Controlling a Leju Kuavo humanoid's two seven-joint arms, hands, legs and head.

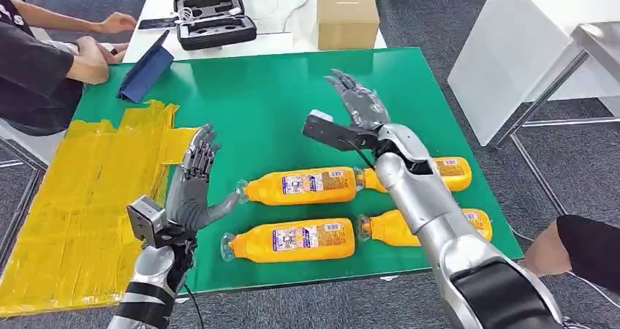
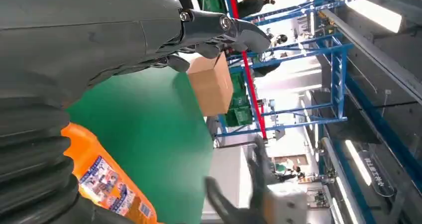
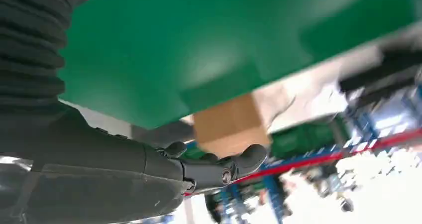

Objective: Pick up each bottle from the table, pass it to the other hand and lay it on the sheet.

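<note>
Four glossy orange plastic bottles (image 1: 301,186) flat on smooth green table (image 1: 256,102), left hand (image 1: 194,179) and right hand (image 1: 358,102) both empty, fingers spread

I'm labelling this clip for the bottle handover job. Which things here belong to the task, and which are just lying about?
Part of the job:
- four orange bottles lying on the green table
- yellow sheet
- left hand and right hand, both holding nothing

Just lying about:
- cardboard box
- open black case
- blue tablet
</note>
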